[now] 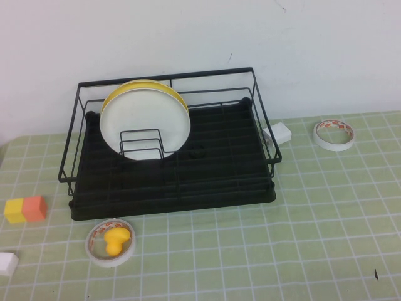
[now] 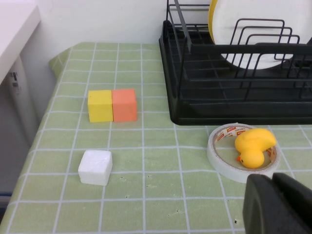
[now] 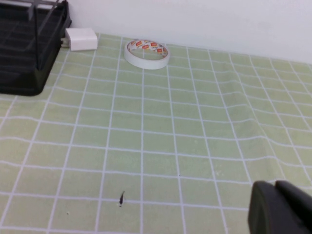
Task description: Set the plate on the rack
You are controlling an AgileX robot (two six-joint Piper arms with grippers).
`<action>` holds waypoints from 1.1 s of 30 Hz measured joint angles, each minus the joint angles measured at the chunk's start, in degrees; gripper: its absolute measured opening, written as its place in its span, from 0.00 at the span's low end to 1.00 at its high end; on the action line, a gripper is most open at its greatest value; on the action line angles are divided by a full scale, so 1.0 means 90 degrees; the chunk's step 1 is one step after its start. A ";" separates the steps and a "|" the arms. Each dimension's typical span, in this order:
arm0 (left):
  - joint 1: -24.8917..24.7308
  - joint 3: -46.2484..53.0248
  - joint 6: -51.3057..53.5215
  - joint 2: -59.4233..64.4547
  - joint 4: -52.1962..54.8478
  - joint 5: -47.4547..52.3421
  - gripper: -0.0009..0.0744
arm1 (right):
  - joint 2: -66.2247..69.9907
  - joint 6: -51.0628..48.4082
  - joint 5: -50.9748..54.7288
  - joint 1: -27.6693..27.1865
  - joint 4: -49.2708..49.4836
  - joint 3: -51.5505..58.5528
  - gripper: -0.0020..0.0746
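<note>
White round plate (image 1: 144, 122) already stands upright in black wire rack (image 1: 172, 188), leaning on yellow plate (image 1: 135, 88). L gripper (image 2: 275, 202) & R gripper (image 3: 280, 207) both closed, empty, drawn back out of the high view; best keep clear.

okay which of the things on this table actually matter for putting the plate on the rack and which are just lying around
For the job: white plate, standing in the rack; left gripper and right gripper, both shut, drawn back out of the high view.

Lying about: yellow plate, duck in a tape roll, second tape roll, yellow block, orange block, white blocks.
</note>
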 joint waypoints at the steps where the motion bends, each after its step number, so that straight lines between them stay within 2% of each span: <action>1: 0.0000 0.0000 0.0000 0.0000 0.0000 0.0000 0.01 | 0.0000 0.0104 0.0000 0.0000 0.0000 0.0000 0.02; 33: 0.0000 0.0000 0.0000 0.0000 0.0000 0.0000 0.01 | 0.0000 0.0366 0.0000 0.0000 0.0000 0.0000 0.02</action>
